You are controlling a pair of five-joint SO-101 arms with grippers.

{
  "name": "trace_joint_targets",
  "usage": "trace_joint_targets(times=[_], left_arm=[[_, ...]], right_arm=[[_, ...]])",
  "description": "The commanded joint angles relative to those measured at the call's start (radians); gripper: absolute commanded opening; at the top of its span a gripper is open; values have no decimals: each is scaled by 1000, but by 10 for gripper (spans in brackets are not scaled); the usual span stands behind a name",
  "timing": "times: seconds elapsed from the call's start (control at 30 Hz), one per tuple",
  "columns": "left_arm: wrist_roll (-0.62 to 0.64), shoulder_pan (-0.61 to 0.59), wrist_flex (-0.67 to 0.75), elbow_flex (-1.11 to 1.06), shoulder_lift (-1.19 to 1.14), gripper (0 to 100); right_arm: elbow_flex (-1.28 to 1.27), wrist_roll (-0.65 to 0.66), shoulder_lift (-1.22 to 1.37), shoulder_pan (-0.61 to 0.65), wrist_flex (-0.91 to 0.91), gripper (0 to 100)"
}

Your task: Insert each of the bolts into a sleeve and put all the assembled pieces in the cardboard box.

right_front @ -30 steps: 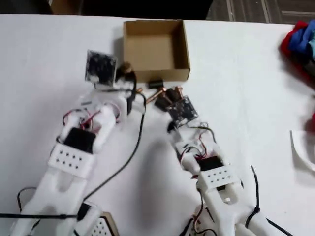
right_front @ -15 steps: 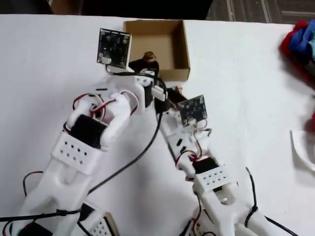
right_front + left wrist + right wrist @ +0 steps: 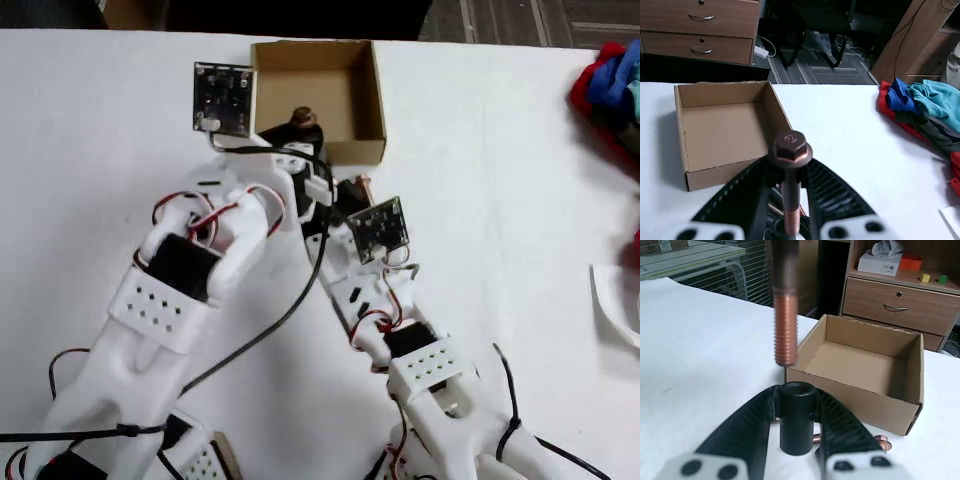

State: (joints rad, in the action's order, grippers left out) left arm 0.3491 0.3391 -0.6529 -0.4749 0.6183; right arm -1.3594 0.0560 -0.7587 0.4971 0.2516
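Note:
My left gripper (image 3: 790, 176) is shut on a copper bolt (image 3: 790, 150), held upright with its hex head on top. In the high view this bolt (image 3: 303, 119) stands just in front of the cardboard box (image 3: 318, 88). My right gripper (image 3: 796, 412) is shut on a black sleeve (image 3: 796, 419), bore facing up. The bolt's threaded end (image 3: 786, 320) hangs directly above the sleeve with a small gap. In the high view the right gripper (image 3: 343, 196) sits beside the left gripper (image 3: 300, 150). The box (image 3: 725, 131) is open, with nothing inside it.
Loose copper bolts (image 3: 882, 442) lie on the white table by the box's front wall. A pile of coloured cloth (image 3: 610, 80) sits at the far right, a white object (image 3: 612, 310) at the right edge. A black cable (image 3: 268, 332) runs between the arms.
The left arm lifted the bolt and swung it right, over the right gripper's sleeve. The right arm moved left with the sleeve. In the last half second both shifted only a little.

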Motion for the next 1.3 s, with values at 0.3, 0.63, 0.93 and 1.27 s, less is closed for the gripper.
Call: trace_joint_targets(times=[0.3,0.63,0.93,1.27], left_arm=[[9,12,46,18,-87,27],[6,61,11,10,-92,27],[-60,153,-118,12,-97,27],[-91,153,-118,19,-89,181]], right_arm=[[55,-8,-251,2,-136,21],[57,-8,-283,-2,-154,21],[63,-8,-283,-71,-150,21],[69,-8,-283,-81,-150,21]])
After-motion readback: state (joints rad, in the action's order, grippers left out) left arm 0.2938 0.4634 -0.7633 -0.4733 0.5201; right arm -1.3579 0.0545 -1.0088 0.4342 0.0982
